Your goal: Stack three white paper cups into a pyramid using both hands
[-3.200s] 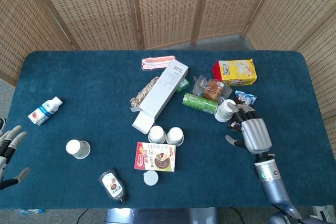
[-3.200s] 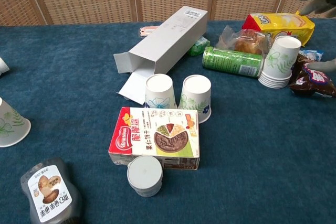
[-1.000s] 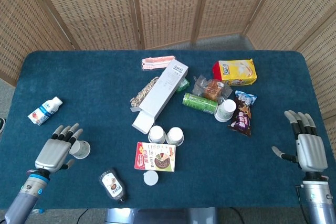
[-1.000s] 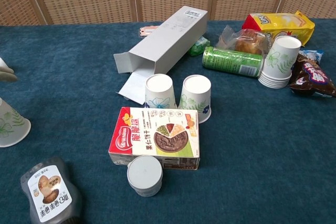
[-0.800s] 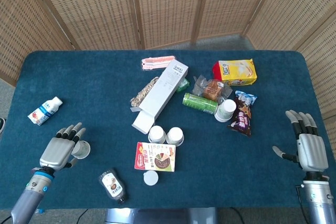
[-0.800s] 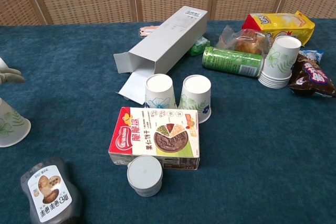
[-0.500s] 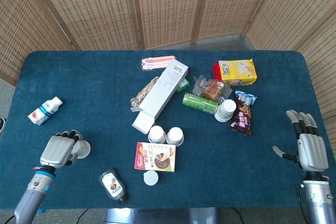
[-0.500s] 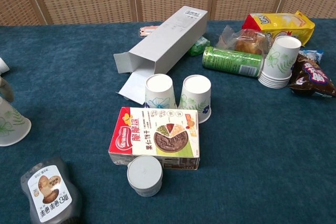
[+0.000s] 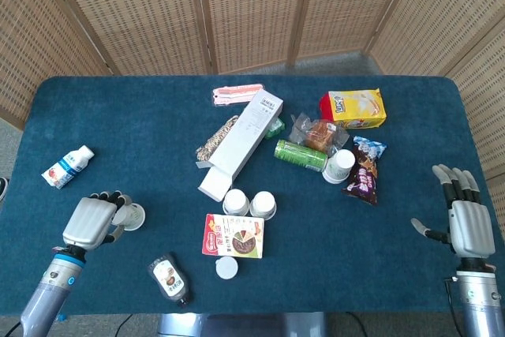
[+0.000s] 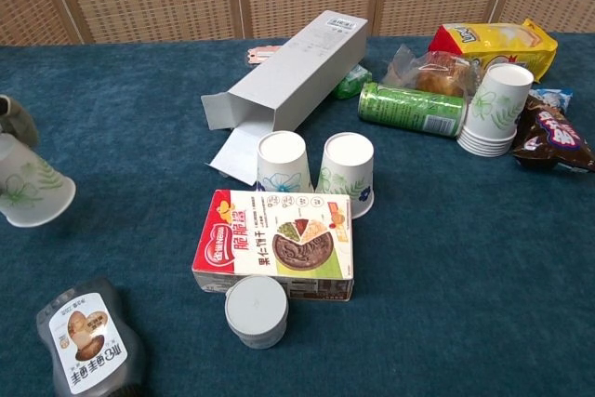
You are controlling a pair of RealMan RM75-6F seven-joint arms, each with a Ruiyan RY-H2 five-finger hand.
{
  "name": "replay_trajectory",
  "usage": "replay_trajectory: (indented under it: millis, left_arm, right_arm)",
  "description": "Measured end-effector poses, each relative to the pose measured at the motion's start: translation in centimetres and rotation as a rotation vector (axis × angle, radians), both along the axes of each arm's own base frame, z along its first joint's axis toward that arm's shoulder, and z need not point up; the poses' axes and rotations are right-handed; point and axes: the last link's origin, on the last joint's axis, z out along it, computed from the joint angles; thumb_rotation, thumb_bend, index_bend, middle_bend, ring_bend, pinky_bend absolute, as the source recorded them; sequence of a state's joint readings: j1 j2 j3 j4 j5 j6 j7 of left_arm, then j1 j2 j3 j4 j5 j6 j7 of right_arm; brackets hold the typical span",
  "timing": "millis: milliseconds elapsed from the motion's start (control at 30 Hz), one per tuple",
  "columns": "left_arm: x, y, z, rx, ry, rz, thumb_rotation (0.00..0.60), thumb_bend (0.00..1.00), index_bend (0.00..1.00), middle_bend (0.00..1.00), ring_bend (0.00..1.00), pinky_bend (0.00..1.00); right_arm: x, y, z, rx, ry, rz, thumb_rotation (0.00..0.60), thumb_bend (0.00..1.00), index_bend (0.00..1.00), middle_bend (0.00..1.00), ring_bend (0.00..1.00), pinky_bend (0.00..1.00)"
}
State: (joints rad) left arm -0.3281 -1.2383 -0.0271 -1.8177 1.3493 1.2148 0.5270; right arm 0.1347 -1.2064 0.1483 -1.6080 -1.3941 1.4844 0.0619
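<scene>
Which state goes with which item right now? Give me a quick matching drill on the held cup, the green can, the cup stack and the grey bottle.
Things:
1. paper cup in the left hand
2. green can
3. stack of cups
4. dark sauce bottle

States:
A. lying on its side behind the two inverted cups
B. tilted, off the cloth, held
C. upside down beside the dark snack bag
D. lying label-up at the near left edge

Pairs: 1-B, 2-A, 3-C, 4-D
</scene>
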Motion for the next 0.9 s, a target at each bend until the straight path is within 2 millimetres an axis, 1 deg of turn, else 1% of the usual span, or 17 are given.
replay_trajectory:
  millis: [133, 267, 400, 533, 600, 900]
  left_arm:
    - [2.1, 0.4, 1.1, 0.018, -0.033, -0.067, 0.600, 0.34, 0.34, 0.40, 0.39, 0.52]
    - [4.0, 0.6, 1.5, 0.017, -0.049, -0.111, 0.600, 0.34, 0.34, 0.40, 0.39, 0.52]
    - [6.2, 0.8, 1.6, -0.001, -0.075, -0.152, 0.600, 0.34, 0.34, 0.40, 0.39, 0.52]
    - [8.6, 1.2, 1.5, -0.018, -0.110, -0.194, 0.600, 0.34, 0.34, 0.40, 0.39, 0.52]
    - [9.5, 1.5, 1.5, -0.017, -0.113, -0.216, 0.600, 0.34, 0.34, 0.39, 0.39, 0.52]
    - [14.5, 2.4, 0.0, -0.020, -0.153, -0.352, 0.600, 0.33, 0.33, 0.39, 0.38, 0.51]
  right_arm:
    - [-0.3, 0.0, 0.1, -0.010, 0.018, -0.031, 0.600, 0.09, 0.08, 0.00, 0.00, 0.00]
    - [-0.4, 0.0, 0.3, -0.010, 0.021, -0.047, 0.600, 0.08, 0.04, 0.00, 0.00, 0.00]
    - [-0.3, 0.0, 0.4, -0.009, 0.020, -0.053, 0.600, 0.08, 0.03, 0.00, 0.00, 0.00]
    - [-0.3, 0.0, 0.3, -0.005, 0.018, -0.056, 0.600, 0.08, 0.03, 0.00, 0.00, 0.00]
    - [-0.3, 0.0, 0.4, -0.005, 0.017, -0.055, 0.600, 0.08, 0.03, 0.00, 0.00, 0.00]
    - [-0.3, 0.0, 0.4, -0.005, 0.010, -0.054, 0.600, 0.08, 0.03, 0.00, 0.00, 0.00]
